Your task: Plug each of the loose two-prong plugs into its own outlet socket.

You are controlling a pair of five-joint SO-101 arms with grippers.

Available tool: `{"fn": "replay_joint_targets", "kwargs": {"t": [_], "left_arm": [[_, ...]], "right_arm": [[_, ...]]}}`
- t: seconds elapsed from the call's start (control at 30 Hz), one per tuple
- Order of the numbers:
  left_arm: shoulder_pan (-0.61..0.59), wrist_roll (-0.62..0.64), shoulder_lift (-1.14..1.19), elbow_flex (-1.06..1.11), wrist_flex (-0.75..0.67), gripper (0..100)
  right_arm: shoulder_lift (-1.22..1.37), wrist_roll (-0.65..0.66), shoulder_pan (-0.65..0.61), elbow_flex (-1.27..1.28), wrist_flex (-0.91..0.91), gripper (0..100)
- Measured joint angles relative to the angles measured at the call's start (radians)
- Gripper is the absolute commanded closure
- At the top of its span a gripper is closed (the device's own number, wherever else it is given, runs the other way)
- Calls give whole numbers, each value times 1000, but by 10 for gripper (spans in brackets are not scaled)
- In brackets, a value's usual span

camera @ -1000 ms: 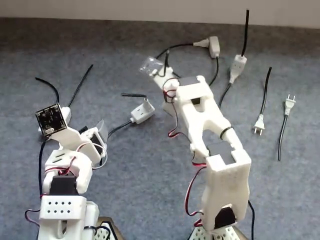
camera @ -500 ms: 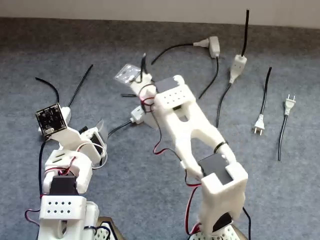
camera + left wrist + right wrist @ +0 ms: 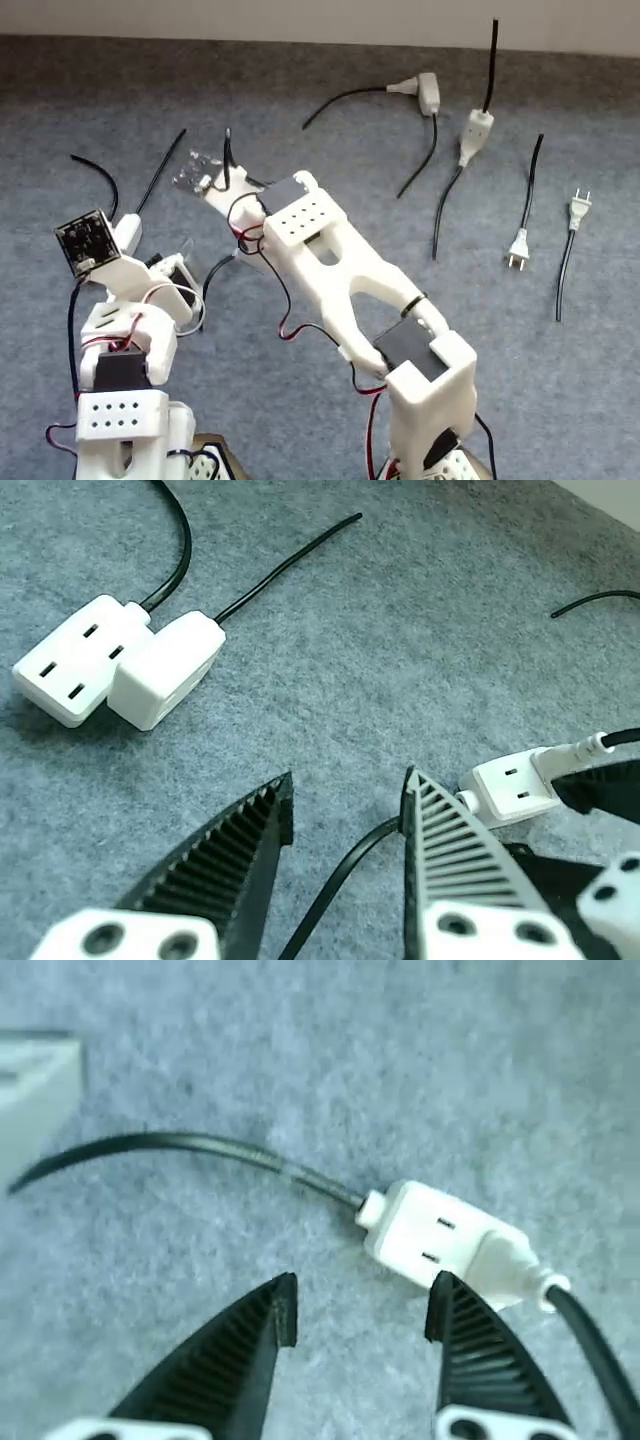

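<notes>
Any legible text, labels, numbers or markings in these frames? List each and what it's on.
None legible.
The outlet socket, the plug body next to it and the second socket show plain white faces with slots only.
The loose two-prong plug and the circuit board are too small to show any print.

No lettering, number or sign can be read anywhere. The outlet socket [image 3: 70,665] and the plug [image 3: 578,207] show plain white plastic.
</notes>
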Motion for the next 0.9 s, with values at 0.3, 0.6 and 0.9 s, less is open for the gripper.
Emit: {"fn": "replay_joint_targets", "kwargs": {"t": [0.3,0.6,0.9], "left_arm": [[0,0,0,0,0,811],[0,0,0,0,0,811],[0,2,0,0,0,811]], "right_arm": [[124,-468,-5,-51,-150,782],[135,-1053,6,-155,-129,782],[135,-1099,41,-265,92,782]]}}
